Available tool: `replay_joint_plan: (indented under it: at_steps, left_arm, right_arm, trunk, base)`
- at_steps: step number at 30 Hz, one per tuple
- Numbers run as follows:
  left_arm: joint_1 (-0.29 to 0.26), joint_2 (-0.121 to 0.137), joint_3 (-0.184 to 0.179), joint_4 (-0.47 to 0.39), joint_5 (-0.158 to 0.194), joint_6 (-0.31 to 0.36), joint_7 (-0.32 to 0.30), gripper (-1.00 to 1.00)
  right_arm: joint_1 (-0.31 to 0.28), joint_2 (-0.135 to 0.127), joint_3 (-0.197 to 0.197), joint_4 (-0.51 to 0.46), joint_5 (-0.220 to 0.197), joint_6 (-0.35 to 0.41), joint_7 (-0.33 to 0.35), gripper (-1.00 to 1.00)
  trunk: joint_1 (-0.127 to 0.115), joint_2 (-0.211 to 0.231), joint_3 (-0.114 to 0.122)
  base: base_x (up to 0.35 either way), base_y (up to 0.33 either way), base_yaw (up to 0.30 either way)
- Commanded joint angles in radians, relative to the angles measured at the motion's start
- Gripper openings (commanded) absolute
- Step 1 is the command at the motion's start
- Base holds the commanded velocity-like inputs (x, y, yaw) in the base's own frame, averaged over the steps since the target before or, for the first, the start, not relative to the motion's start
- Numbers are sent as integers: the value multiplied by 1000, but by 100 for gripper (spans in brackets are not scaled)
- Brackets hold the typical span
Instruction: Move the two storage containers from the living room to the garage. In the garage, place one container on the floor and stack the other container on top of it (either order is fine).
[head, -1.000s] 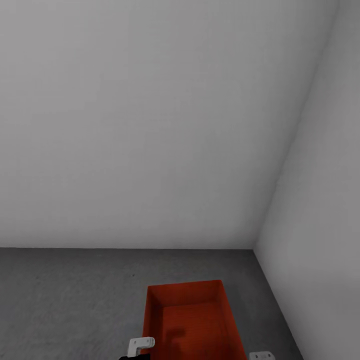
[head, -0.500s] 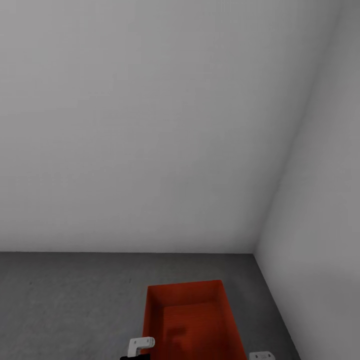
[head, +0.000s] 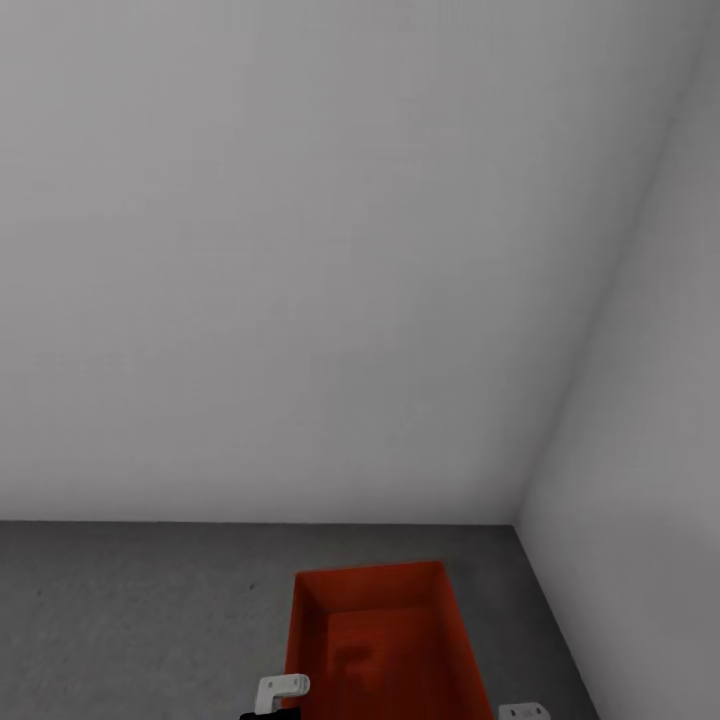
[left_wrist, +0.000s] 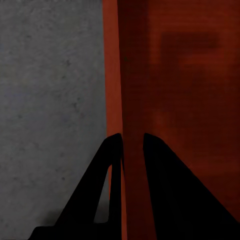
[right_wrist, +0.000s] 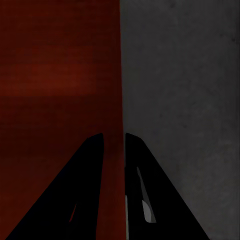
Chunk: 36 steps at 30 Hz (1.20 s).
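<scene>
Now container (left_wrist: 175, 75) walls between left fingers (left_wrist: 112, 150) and right fingers (right_wrist: 95, 150).

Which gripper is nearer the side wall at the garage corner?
Right. The right gripper pinches the storage container wall on the side facing that side wall; the left gripper pinches the opposite wall, farther off.

the storage container (head: 385, 640) runs off the bottom edge of my head view, so its near end is cut off. my arms show there only as white bits at the bottom edge. my left gripper (left_wrist: 131, 145) and right gripper (right_wrist: 114, 142) straddle its walls; the ground under it is hidden.
</scene>
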Motion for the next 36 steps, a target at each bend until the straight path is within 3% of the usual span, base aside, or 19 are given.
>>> replay_joint_plan:
  at_steps: [1, 21, 36]
  left_arm:
    - [-1, 67, -31, -5, 10, -50, -36, -100]
    - [-1, 67, -31, -4, 10, -50, -36, -100]
    - [-1, 69, -31, -6, 10, -50, -36, -100]
  right_arm:
    - [0, -2, 9, 1, -21, 6, 49, -100]
    - [0, -2, 9, 1, -21, 6, 49, -100]
    - [0, -2, 9, 1, -21, 6, 49, -100]
  trunk:
    - [0, 0, -1]
    - [0, 0, -1]
    - [0, 0, -1]
  base:
    - [178, -73, 0]
    - [179, -10, 0]
    - [84, 0, 0]
